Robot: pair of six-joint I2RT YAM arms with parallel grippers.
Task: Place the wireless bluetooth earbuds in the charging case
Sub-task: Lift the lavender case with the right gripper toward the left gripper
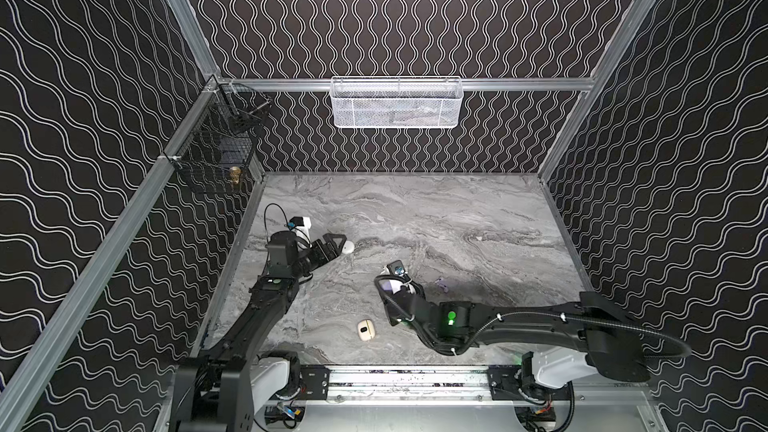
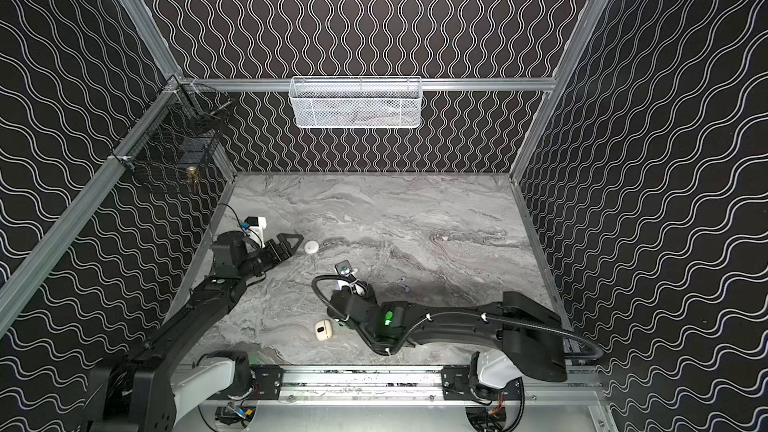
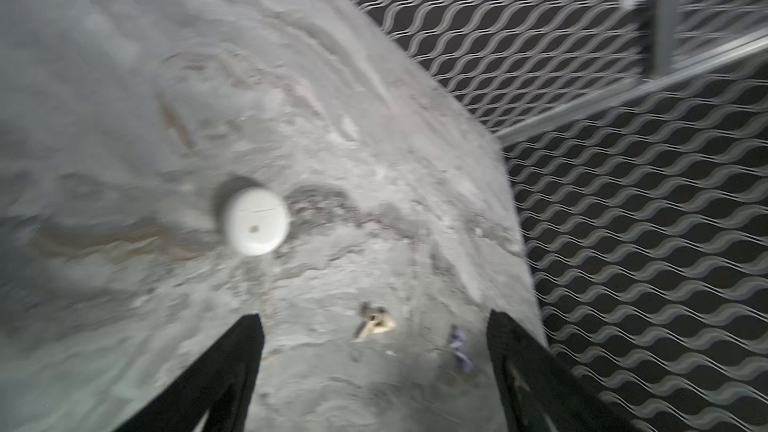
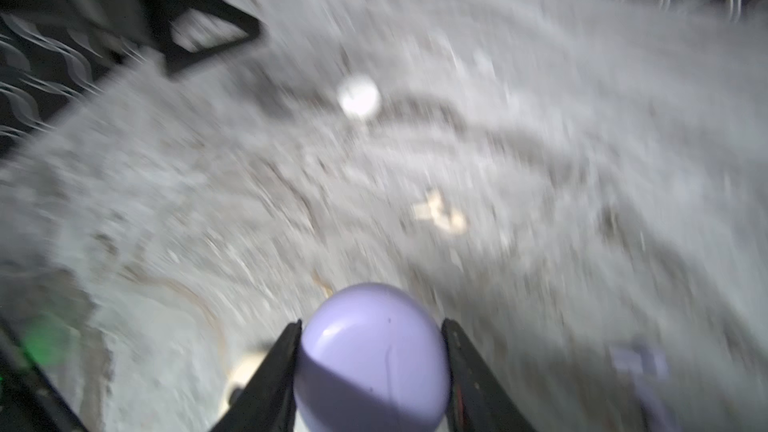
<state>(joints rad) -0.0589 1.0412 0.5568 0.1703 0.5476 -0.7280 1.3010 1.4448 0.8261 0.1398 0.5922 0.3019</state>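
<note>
My right gripper [image 4: 372, 326] is shut on a lilac charging case [image 4: 372, 355], its lid closed, held just above the marble table. In both top views the wrist camera hides those jaws. A pair of lilac earbuds [image 1: 441, 284] lies to its right, also visible as lilac earbuds [image 4: 640, 363] in the right wrist view. A cream pair of earbuds [image 4: 440, 214] lies ahead of it. My left gripper [image 1: 337, 245] stands open with nothing in it, just left of a round white case [image 1: 347, 247] [image 3: 256, 221]. The left wrist view shows cream earbuds [image 3: 380, 323] and a lilac earbud [image 3: 459, 347] far beyond the open gripper [image 3: 374, 315].
A cream case [image 1: 365, 330] lies near the front edge, left of the right arm. A small white piece [image 1: 479, 238] lies at mid right. A white mesh basket [image 1: 397, 103] hangs on the back wall and a black wire basket [image 1: 216, 151] on the left wall.
</note>
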